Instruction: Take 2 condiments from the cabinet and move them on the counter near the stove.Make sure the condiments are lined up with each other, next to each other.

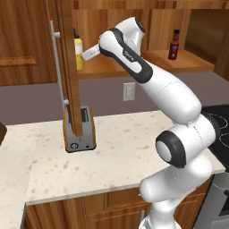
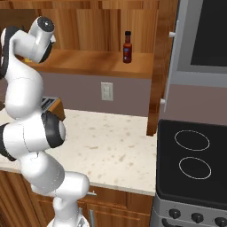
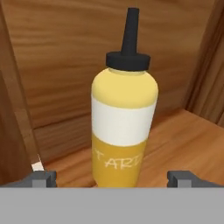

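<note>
A yellow squeeze bottle (image 3: 124, 118) with a dark pointed tip stands upright on the cabinet shelf (image 3: 183, 140), close in front of the hand. My gripper (image 3: 113, 179) is open, with its fingertips (image 3: 43, 178) wide apart on either side of the bottle's lower part and not touching it. In the left base view the gripper (image 1: 83, 56) reaches into the cabinet at the yellow bottle (image 1: 78, 47), just behind the open door (image 1: 67, 67). The dark red sauce bottle (image 1: 173, 45) (image 2: 128, 47) stands further right on the shelf (image 2: 88, 62). The beige counter (image 1: 125, 143) (image 2: 111, 146) lies below, with the black stove (image 2: 195, 159) at its right.
The open cabinet door's silver bar handle (image 1: 57, 67) hangs left of the gripper. A silver and orange toaster (image 1: 79, 129) sits on the counter under that door. A second open door (image 2: 159, 66) stands by the stove. A wall outlet (image 1: 129, 91) is on the backsplash.
</note>
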Robot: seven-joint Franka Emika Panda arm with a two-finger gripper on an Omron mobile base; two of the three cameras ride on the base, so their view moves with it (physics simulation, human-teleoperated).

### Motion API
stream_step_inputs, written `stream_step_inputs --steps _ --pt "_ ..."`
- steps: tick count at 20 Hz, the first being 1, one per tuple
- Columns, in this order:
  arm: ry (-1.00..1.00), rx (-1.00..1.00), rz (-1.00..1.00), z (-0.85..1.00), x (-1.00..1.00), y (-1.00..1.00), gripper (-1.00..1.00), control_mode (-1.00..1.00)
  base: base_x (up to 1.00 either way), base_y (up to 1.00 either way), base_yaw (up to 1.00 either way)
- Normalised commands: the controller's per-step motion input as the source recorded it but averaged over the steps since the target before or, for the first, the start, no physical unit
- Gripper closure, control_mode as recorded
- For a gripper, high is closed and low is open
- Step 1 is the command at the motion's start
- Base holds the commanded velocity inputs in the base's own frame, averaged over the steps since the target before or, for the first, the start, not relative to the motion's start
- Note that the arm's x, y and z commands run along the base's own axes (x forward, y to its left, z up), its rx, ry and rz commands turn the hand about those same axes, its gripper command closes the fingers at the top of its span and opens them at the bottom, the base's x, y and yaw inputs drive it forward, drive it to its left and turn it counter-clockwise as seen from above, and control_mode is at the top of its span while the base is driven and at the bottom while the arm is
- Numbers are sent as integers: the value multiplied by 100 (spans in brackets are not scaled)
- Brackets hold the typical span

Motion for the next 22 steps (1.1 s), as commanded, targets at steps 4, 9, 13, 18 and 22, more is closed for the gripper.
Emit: stream_step_inputs --steps 4,9,13,18,22 --pt "0 0 0 8 19 24 -100 -100 0 0 0" --pt "0 0 0 0 23 20 -100 -100 0 0 0" --pt "0 0 0 0 27 14 -100 -100 0 0 0" --pt "0 0 0 0 27 15 -100 -100 0 0 0" --pt "0 0 0 -1 24 20 -100 -100 0 0 0"
